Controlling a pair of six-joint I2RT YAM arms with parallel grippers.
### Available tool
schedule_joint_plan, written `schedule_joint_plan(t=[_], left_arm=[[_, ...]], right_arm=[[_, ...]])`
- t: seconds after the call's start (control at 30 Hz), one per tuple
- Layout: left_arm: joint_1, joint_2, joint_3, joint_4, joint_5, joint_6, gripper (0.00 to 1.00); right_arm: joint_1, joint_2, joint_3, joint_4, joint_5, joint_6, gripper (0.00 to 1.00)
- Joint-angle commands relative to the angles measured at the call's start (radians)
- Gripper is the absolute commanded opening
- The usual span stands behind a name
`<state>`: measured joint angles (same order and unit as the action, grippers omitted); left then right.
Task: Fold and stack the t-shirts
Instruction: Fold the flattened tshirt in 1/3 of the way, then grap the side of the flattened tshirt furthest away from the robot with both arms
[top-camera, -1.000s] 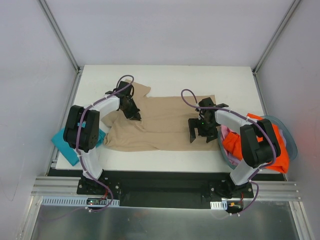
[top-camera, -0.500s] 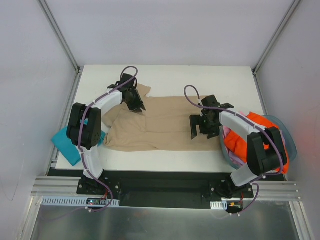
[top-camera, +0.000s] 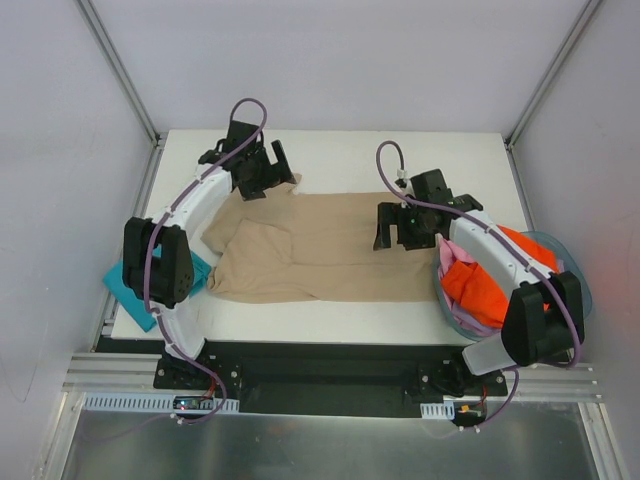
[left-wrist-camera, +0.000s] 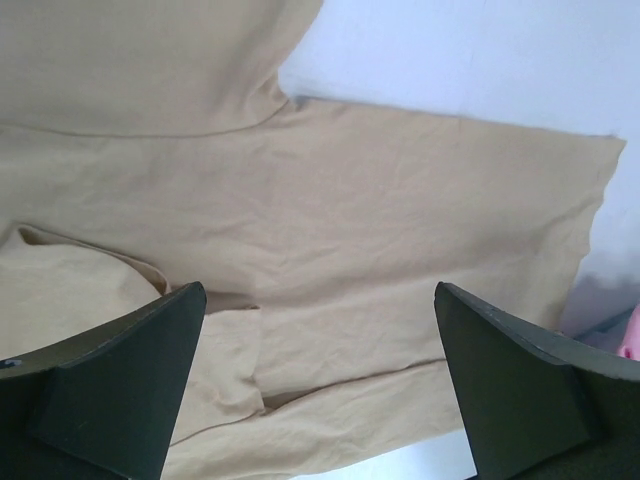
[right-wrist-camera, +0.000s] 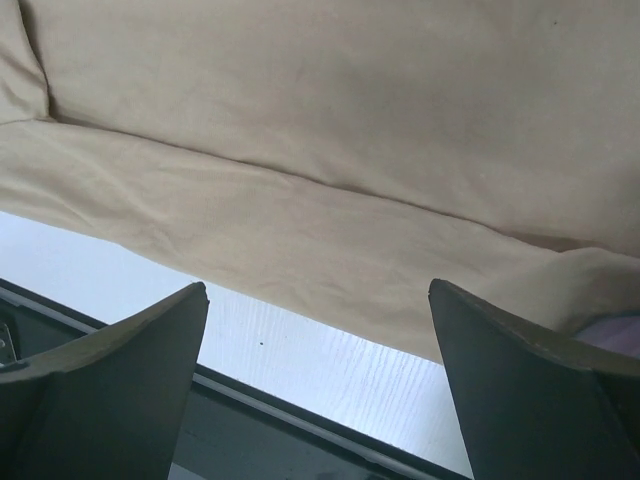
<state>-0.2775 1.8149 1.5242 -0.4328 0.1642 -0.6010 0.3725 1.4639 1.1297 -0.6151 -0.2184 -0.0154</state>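
Table bears tan t-shirt, apparently part-folded.

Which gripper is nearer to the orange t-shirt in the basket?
Right. The right gripper sits just left of the orange t-shirt, over the tan t-shirt; the left gripper is far off, at the tan t-shirt's opposite end.

bench: white, plain | middle: big tan t-shirt spread mostly flat | left edge: teal shirt | right edge: blue-grey basket
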Motion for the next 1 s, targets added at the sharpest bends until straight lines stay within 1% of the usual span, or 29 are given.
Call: schedule_joint_plan(t=[0.0, 0.07, 0.1, 0.17, 0.2, 0.23, 0.27, 0.3, 0.33, 0.37, 0.4, 0.43, 0.47, 0.5, 0.53, 0.57, 0.6, 0.63, 0.67, 0.73, 0.83, 0.9, 0.97], left_arm=[[0.067, -0.052, 0.085, -0.027, -0.029, 0.058, 0.99], [0.104, -0.040, 0.140, -0.029, -0.018, 0.072, 0.99], [0.113, -0.022, 0.161, -0.032, -0.022, 0.087, 0.99], [0.129, 0.021, 0.238, -0.032, -0.040, 0.116, 0.99], [0.129, 0.041, 0.269, -0.034, -0.060, 0.157, 0.99], [0.129, 0.069, 0.343, -0.032, -0.074, 0.187, 0.99], [0.129, 0.137, 0.387, -0.032, -0.090, 0.243, 0.99], [0.130, 0.177, 0.431, -0.032, -0.101, 0.263, 0.99], [0.130, 0.222, 0.526, -0.034, -0.112, 0.277, 0.99], [0.130, 0.313, 0.578, -0.037, -0.120, 0.303, 0.99], [0.133, 0.361, 0.632, -0.041, -0.124, 0.314, 0.99], [0.135, 0.407, 0.750, -0.053, -0.132, 0.317, 0.99], [0.138, 0.487, 0.801, -0.072, -0.140, 0.323, 0.99], [0.141, 0.520, 0.842, -0.070, -0.141, 0.326, 0.99], [0.147, 0.555, 0.925, -0.067, -0.147, 0.331, 0.99], [0.150, 0.619, 0.965, -0.057, -0.152, 0.363, 0.99], [0.150, 0.644, 0.996, -0.043, -0.158, 0.385, 0.99], [0.150, 0.662, 1.011, -0.020, -0.160, 0.397, 0.99], [0.150, 0.682, 1.002, 0.035, -0.196, 0.405, 0.99], [0.155, 0.701, 0.992, 0.072, -0.200, 0.405, 0.99], [0.167, 0.736, 0.985, 0.085, -0.166, 0.376, 0.99], [0.172, 0.751, 0.972, 0.085, -0.166, 0.327, 0.99], [0.172, 0.765, 0.950, 0.085, -0.109, 0.290, 0.99]], right_arm=[[-0.004, 0.000, 0.034, -0.012, -0.016, -0.001, 0.97], [-0.007, 0.013, 0.079, -0.011, 0.023, 0.002, 0.97], [-0.009, 0.019, 0.097, -0.012, 0.060, 0.005, 0.97], [-0.027, 0.050, 0.160, -0.018, 0.083, 0.012, 0.97], [-0.035, 0.062, 0.179, -0.017, 0.105, 0.012, 0.97], [-0.047, 0.078, 0.200, -0.015, 0.114, 0.041, 0.97], [-0.070, 0.108, 0.234, -0.014, 0.120, 0.051, 0.97], [-0.084, 0.124, 0.252, -0.012, 0.120, 0.057, 0.97], [-0.096, 0.140, 0.268, -0.006, 0.119, 0.063, 0.97], [-0.116, 0.169, 0.300, -0.003, 0.113, 0.071, 0.97], [-0.124, 0.185, 0.317, -0.003, 0.108, 0.072, 0.97], [-0.132, 0.200, 0.332, -0.002, 0.108, 0.074, 0.97], [-0.144, 0.226, 0.349, -0.003, 0.108, 0.072, 0.97], [-0.152, 0.237, 0.375, -0.009, 0.103, 0.074, 0.97], [-0.156, 0.254, 0.386, -0.015, 0.100, 0.071, 0.97], [-0.164, 0.260, 0.390, -0.014, 0.102, 0.068, 0.97], [-0.167, 0.266, 0.400, -0.014, 0.105, 0.062, 0.97], [-0.170, 0.271, 0.403, -0.014, 0.105, 0.060, 0.97], [-0.178, 0.283, 0.404, -0.017, 0.103, 0.057, 0.97], [-0.181, 0.300, 0.404, -0.020, 0.105, 0.054, 0.97], [-0.187, 0.306, 0.392, -0.040, 0.085, 0.051, 0.97], [-0.188, 0.302, 0.380, -0.037, 0.076, 0.052, 0.97], [-0.188, 0.296, 0.361, -0.037, 0.076, 0.048, 0.97]])
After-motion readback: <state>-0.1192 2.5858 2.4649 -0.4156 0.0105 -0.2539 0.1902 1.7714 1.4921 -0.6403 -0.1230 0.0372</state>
